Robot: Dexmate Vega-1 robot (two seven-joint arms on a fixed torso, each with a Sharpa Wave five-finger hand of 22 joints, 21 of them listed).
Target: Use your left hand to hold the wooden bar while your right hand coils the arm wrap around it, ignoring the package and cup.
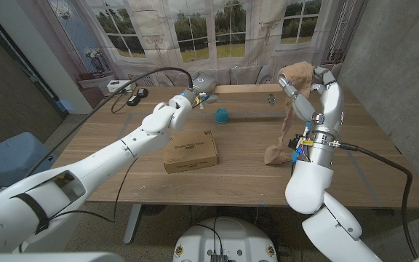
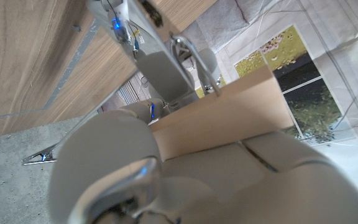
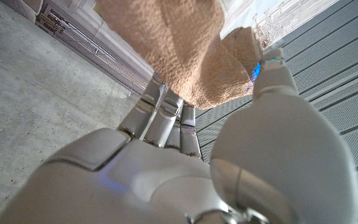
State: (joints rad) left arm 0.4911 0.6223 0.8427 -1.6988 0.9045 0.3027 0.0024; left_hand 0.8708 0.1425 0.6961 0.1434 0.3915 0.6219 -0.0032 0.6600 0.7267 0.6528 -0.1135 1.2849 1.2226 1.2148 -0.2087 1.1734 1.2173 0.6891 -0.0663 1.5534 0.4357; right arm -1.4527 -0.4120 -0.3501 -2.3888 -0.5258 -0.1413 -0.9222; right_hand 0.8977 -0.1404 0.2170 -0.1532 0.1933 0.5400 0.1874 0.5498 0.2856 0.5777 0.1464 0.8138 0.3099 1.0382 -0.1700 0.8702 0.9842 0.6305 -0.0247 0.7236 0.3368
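Our left hand (image 1: 188,97) grips one end of the wooden bar (image 1: 249,89), which runs along the far side of the worktop (image 1: 246,167). Our right hand (image 1: 313,93), raised at the bar's other end, clutches the tan arm wrap (image 1: 288,109), its tail trailing to the worktop.

Left end of wooden bar (image 1: 249,89) hidden behind left hand (image 1: 184,100). Arm wrap (image 1: 289,109) partly behind right hand (image 1: 315,91). Package (image 1: 190,151) print too small to read.
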